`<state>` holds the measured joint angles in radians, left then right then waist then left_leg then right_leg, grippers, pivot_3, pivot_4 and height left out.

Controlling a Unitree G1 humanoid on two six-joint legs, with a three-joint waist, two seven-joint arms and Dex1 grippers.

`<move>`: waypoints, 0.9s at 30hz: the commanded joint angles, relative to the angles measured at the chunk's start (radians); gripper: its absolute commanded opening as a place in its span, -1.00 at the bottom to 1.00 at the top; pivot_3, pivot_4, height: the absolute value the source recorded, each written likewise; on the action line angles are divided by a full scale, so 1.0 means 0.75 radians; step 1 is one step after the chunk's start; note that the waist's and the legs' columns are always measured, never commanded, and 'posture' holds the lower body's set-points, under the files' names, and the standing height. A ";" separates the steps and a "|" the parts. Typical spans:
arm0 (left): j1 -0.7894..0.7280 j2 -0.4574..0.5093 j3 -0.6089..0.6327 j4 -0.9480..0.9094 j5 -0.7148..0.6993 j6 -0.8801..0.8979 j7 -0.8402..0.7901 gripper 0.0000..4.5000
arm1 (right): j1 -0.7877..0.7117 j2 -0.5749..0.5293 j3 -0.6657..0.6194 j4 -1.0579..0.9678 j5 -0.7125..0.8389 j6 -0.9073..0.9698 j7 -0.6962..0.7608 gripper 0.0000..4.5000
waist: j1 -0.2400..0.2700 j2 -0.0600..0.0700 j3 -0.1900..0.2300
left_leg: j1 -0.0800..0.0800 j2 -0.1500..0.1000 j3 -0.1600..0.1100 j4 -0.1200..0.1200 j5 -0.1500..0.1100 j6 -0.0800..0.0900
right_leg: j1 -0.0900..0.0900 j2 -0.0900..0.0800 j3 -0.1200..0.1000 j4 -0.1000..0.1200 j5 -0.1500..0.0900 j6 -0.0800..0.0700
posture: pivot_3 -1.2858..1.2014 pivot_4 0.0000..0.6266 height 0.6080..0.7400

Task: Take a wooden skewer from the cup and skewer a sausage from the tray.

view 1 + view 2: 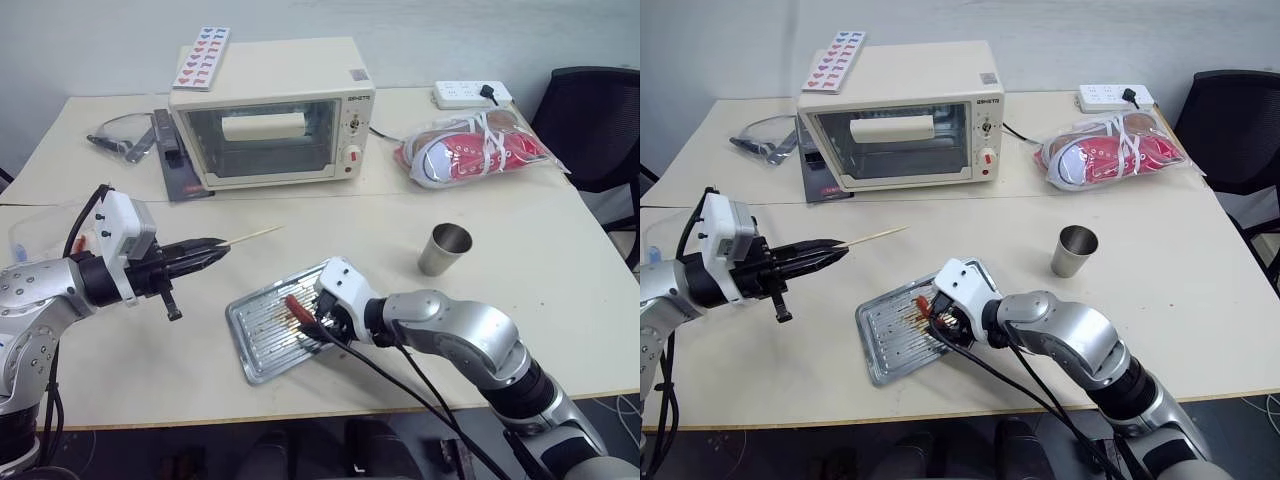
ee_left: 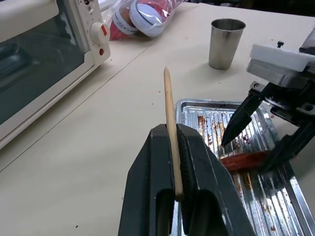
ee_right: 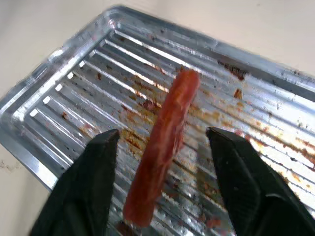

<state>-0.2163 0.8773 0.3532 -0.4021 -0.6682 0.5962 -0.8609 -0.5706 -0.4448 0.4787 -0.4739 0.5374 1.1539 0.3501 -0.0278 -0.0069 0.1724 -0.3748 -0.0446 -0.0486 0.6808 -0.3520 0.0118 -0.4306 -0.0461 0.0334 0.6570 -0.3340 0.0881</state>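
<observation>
Left gripper: black fingers pressed together, pinching the wooden skewer; it hangs above the table, off to the left of the tray.
Wooden skewer: clamped at its rear end between the left gripper's fingers, the pointed free end sticking out past the fingertips, toward the toaster oven and the cup.
Right gripper: fingers spread apart over the tray floor, one on each side of the sausage, neither touching it in the right wrist view.
Sausage: lying on the ribbed, stained tray floor, in the gap between the right gripper's fingers and running along them.
Tray: directly beneath the right gripper, lower than and to the right of the left gripper.
Cup: upright on the table, beyond the right gripper and well apart from it.
</observation>
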 commanded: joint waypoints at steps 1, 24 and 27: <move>-0.033 0.021 0.008 0.009 0.003 -0.021 -0.013 -1.00 | -0.006 -0.020 0.039 -0.027 -0.078 -0.056 0.026 0.73 | -0.001 0.000 0.000 | 0.000 0.000 0.000 0.000 0.000 0.000 | 0.000 0.000 0.000 0.000 0.000 0.000 | 0.03 -0.52 1.00; -0.139 0.013 -0.075 0.071 0.018 -0.015 -0.044 -1.00 | 0.134 0.021 -0.001 0.058 -0.289 -0.204 0.092 0.03 | 0.000 -0.001 0.000 | 0.002 0.000 0.000 0.000 0.000 -0.001 | 0.001 0.000 0.000 0.001 0.000 0.000 | 0.03 -0.52 1.00; -0.145 0.008 -0.082 0.073 0.019 -0.016 -0.040 -1.00 | 0.138 0.021 -0.010 0.059 -0.294 -0.206 0.103 -0.19 | 0.000 -0.001 0.000 | 0.002 0.000 0.000 0.001 0.000 -0.001 | 0.001 0.000 0.000 0.001 0.000 0.000 | 0.03 -0.52 1.00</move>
<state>-0.3099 0.8785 0.2856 -0.3395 -0.6599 0.5994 -0.8888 -0.4856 -0.4208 0.4753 -0.4318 0.3302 0.9915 0.4176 -0.0278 -0.0074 0.1721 -0.3734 -0.0450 -0.0484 0.6813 -0.3518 0.0114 -0.4299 -0.0460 0.0337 0.6577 -0.3340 0.0881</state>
